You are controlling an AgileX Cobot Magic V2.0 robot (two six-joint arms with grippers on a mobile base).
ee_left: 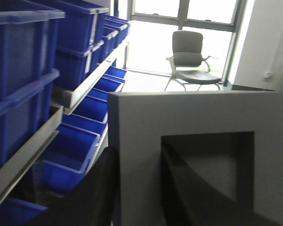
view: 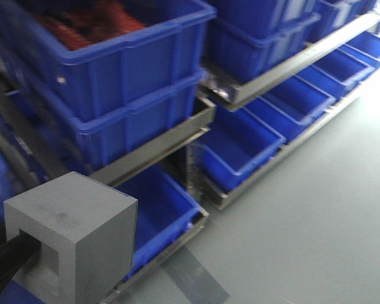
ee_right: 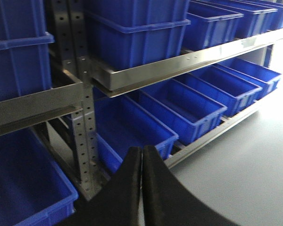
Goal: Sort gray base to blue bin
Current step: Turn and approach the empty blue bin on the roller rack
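The left hand [ee_left: 137,200] is grasping the gray base [view: 76,234]. One dark finger [ee_left: 96,193] is lying against the outside of the block's wall and the other is reaching into the square recess, so the wall is being pinched between them. The base is hanging in the air at the lower left of the front view, with its recess facing the hand. It is sitting in front of the metal rack [ee_right: 179,66] and just beside the blue bin [view: 177,221] on the bottom shelf, though I cannot tell whether it is over the bin's opening. The right hand [ee_right: 141,162] is clenching on nothing, its fingers pressing together and pointing toward the low bins. A bin on the upper shelf is holding red material [view: 88,25]. An office chair [ee_left: 191,59] is standing by the window.
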